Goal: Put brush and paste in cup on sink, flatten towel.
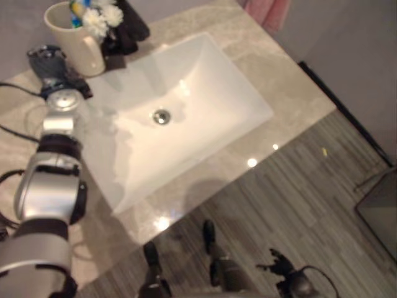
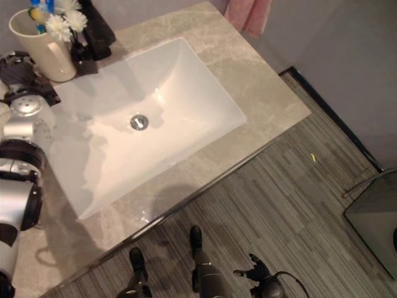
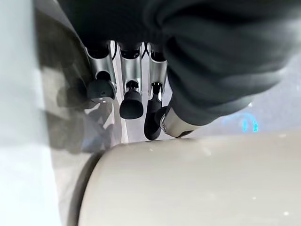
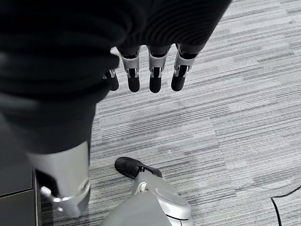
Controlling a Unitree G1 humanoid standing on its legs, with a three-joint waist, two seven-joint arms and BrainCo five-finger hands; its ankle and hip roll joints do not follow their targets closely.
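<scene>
Cup loaded, towel untouched

Cup (image 1: 71,38) stands at the sink's (image 1: 205,74) back corner, brush and paste apparently inside. Left hand (image 3: 131,101), fingers nearly closed, hangs beside it; a careless withdrawal could topple it. Right hand (image 4: 150,77) open over floor. Pink towel (image 2: 248,13) awaits flattening.

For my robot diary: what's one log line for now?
left hand: nearly closed beside cup | right hand: open, above floor | pink towel: counter's far edge
</scene>
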